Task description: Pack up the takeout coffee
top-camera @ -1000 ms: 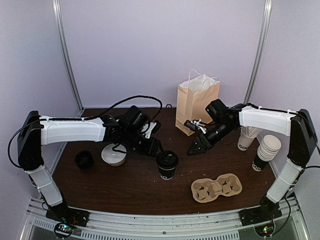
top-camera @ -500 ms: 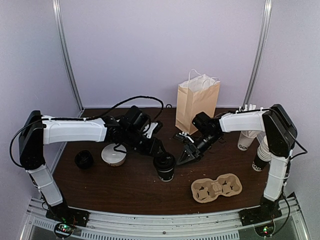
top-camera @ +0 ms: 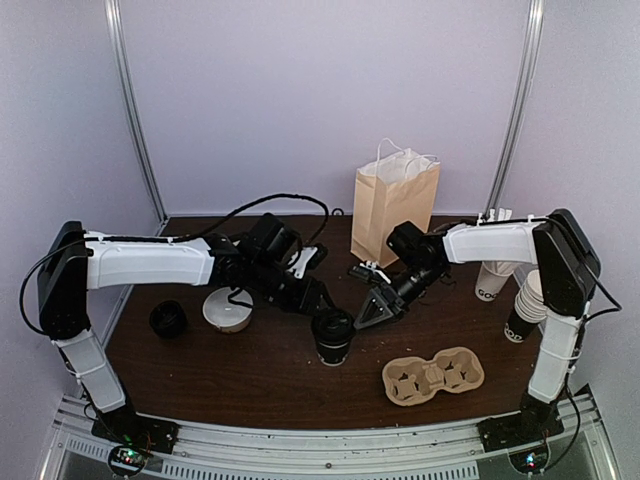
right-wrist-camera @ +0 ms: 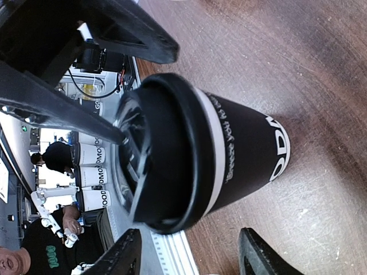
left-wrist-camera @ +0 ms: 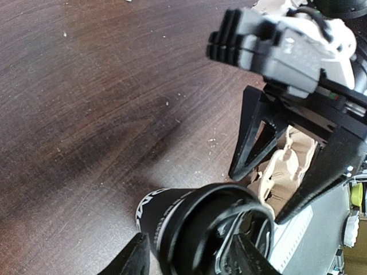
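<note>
since a second ago the right arm has swung in from beside the paper bag [top-camera: 393,205], and the right gripper [top-camera: 375,312] now sits just beside the takeout coffee [top-camera: 332,340], which has shifted a little toward the near edge together with the left gripper [top-camera: 325,320]. we read the left gripper as at the cup's dome lid, not closed round the cup below it: one fingertip is over the lid's top and the other beside its rim. the right gripper's jaws are spread wide and point at the lid without touching it, the cup lying ahead of and between them in the right wrist view. the cup is about mid-table [top-camera: 250,385], roughly upright with a slight lean; we cannot tell whether its base is on the wood or just off it. as for progress, we judge the packing hardly begun: the coffee is lidded, but well apart from both places it could go. the cup carrier [top-camera: 433,376] lies near the front right with both wells empty. the paper bag stands upright at the back, mouth open and handles up; we cannot see inside it. the stacks of paper cups [top-camera: 528,300] at the right edge are nested and untouched. seating the cup and getting it into the bag are left.
</note>
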You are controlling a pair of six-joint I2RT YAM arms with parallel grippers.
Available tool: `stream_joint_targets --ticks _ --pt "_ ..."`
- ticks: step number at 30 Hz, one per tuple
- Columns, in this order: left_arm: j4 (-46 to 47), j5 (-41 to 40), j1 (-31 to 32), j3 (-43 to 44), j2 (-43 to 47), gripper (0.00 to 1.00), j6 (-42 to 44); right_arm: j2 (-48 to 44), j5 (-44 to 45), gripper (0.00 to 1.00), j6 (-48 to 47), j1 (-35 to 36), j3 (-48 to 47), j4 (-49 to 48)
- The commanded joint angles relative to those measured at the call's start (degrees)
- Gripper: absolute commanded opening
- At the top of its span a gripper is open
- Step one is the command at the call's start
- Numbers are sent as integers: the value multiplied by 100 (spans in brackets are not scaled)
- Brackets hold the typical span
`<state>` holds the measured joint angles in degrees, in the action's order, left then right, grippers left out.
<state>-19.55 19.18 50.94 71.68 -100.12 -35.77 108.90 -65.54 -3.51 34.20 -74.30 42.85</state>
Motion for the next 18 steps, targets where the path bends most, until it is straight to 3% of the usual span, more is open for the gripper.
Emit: stream_joint_targets --ticks 1,13,18 --pt "236 124 -27 -67 172 52 201 -326 288 62 -140 162 97 14" --pt "-99 18 -31 -283 494 47 360 237 265 38 -365 230 -867 480" --pt "-100 -91 -24 -525 805 47 245 495 386 36 -340 178 -1272 592"
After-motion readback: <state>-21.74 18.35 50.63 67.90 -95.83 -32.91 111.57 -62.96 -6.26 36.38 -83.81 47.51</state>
